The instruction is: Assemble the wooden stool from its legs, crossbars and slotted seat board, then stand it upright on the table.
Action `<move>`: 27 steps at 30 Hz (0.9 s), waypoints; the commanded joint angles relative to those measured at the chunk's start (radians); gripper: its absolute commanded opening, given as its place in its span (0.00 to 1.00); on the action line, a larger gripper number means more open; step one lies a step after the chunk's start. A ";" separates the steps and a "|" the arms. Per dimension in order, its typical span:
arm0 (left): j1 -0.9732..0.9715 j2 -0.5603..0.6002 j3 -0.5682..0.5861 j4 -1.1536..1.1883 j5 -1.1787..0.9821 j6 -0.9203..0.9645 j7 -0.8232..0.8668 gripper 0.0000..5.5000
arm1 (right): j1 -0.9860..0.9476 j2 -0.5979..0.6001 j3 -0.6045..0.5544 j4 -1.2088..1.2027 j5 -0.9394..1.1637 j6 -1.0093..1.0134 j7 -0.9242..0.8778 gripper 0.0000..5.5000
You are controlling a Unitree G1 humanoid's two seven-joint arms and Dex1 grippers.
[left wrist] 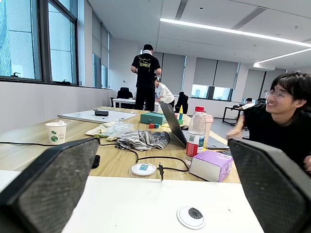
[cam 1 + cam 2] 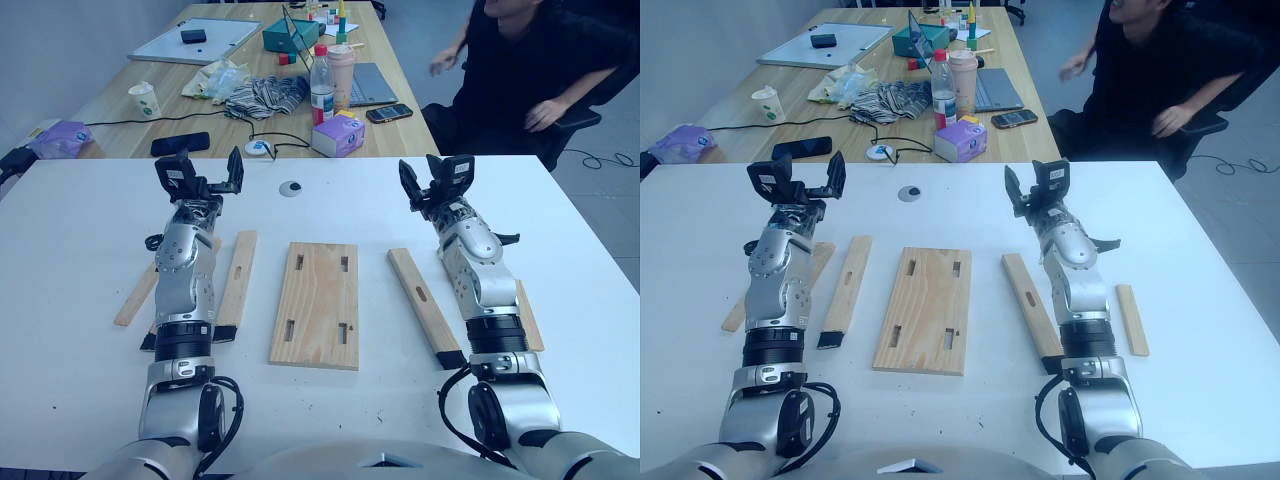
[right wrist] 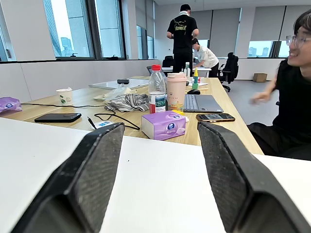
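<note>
Left gripper [image 2: 207,172]: fingers spread wide, nothing between them. It is raised off the table and points to the far side. In the wrist view its dark pads [image 1: 53,184] frame a round disc on the white table and the cluttered wooden table beyond.

Right gripper [image 2: 430,180]: only partly open and empty, at the same height and aimed the same way.

Both forearms lie stretched forward and roughly parallel, low over the white table [image 2: 80,350], wrists level. We judge this a ready pose, with no grasp begun.

Parts are all flat and all apart; nothing is joined.
- Seat board [image 2: 318,303] lies between the two arms, slots up, long side running near to far.
- Left slotted piece [image 2: 238,275] is just right of the left forearm, beside the board but not touching it.
- Thin strip [image 2: 135,297] lies left of that forearm, angled. A dark end shows under the arm, and we cannot tell what it belongs to.
- Right slotted piece [image 2: 422,300] is just left of the right forearm, slanted.
- Short strip [image 2: 1131,318] lies right of that forearm.

We judge the layout deliberate: board central, sticks shared to either side, so each arm has pieces in easy reach.

A round disc [image 2: 291,188] sits on the far part of the table, between the grippers.
</note>
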 commanded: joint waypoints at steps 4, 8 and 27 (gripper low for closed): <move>-0.012 0.002 -0.005 0.000 0.000 0.010 -0.002 0.88 | -0.015 0.018 0.001 -0.004 0.000 0.008 -0.007 0.51; -0.011 0.001 -0.006 -0.001 0.002 0.010 -0.002 0.88 | -0.013 0.017 0.001 -0.006 0.000 0.009 -0.006 0.51; 0.031 -0.003 -0.017 -0.026 -0.001 0.014 -0.025 0.88 | 0.059 -0.099 -0.061 -0.060 -0.015 -0.001 0.024 0.51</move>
